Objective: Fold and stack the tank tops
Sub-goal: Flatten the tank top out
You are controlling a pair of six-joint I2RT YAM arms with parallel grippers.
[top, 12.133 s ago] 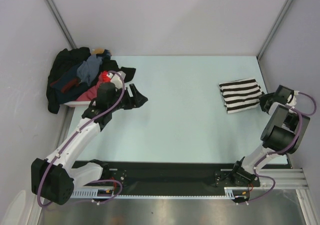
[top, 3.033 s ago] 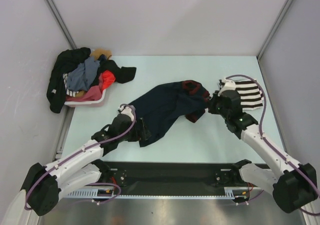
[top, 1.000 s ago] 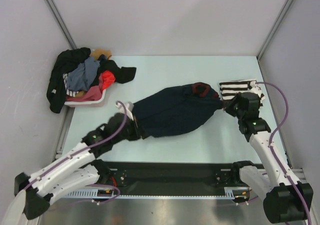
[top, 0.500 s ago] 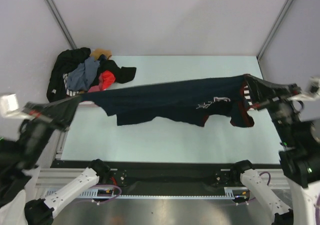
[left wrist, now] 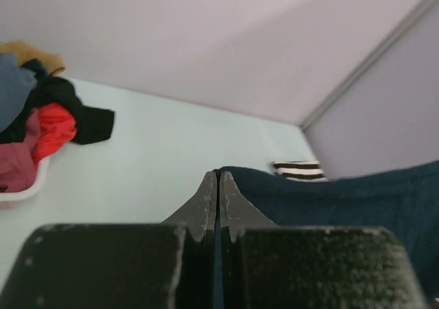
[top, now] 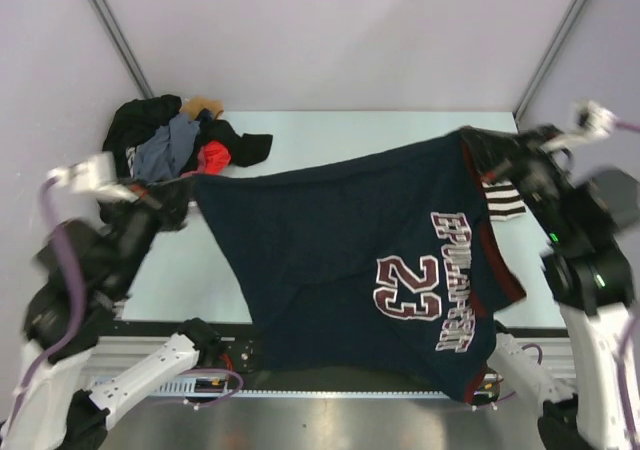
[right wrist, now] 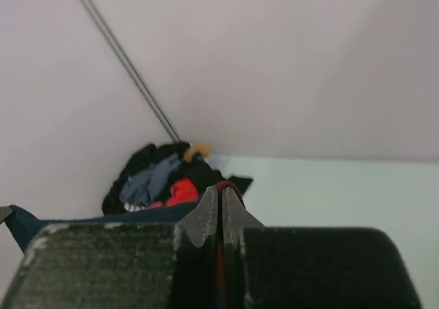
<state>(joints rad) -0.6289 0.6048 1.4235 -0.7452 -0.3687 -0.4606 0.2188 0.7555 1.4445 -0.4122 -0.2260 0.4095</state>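
Note:
The navy tank top (top: 340,260) with a white-edged dark red "23", lettering and dark red trim hangs spread in the air between both arms, its lower edge drooping toward the near table edge. My left gripper (top: 186,192) is shut on its left corner; navy cloth (left wrist: 329,199) runs from between the fingertips (left wrist: 209,185). My right gripper (top: 480,150) is shut on the dark red trim (right wrist: 223,185) at the right corner. The striped tank top (top: 505,202) lies folded on the table at the right, mostly hidden behind the jersey, and also shows as the striped top (left wrist: 298,170) in the left wrist view.
A heap of mixed clothes (top: 175,142) fills the pale pink basket (left wrist: 24,191) at the back left, with a black garment spilling onto the table. Grey walls and slanted metal posts (top: 110,30) close in the sides and back.
Both arms have lifted from the table and moved apart. The jersey, bunched on the table a second ago, then stretched into a band, now hangs open with its print showing.

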